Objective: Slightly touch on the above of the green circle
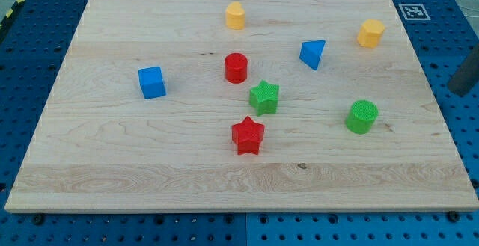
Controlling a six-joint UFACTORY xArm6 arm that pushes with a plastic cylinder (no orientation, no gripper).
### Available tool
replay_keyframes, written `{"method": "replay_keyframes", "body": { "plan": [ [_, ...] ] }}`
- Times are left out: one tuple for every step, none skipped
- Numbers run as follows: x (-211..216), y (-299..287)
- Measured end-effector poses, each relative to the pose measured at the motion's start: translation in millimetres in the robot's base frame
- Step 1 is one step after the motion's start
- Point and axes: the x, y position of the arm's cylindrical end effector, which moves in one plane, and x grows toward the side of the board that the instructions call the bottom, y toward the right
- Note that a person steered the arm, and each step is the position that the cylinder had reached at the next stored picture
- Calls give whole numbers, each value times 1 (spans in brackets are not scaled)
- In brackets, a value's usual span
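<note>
The green circle (362,117), a short green cylinder, stands on the wooden board (150,156) at the view's right, a little below the middle. A dark rod enters at the view's right edge, and my tip (456,89) is over the blue pegboard just off the board's right edge. The tip is to the right of the green circle and slightly above it, well apart from it and touching no block.
A green star (264,97) and a red star (248,135) sit near the centre, with a red cylinder (236,67) above them. A blue triangle (313,54), a blue cube (152,82) and two yellow blocks (236,16) (370,33) are also there.
</note>
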Motion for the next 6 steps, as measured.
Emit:
{"method": "replay_keyframes", "body": {
  "plan": [
    [2, 0],
    [16, -45],
    [20, -104],
    [20, -113],
    [24, -146],
    [26, -184]
  ]
}}
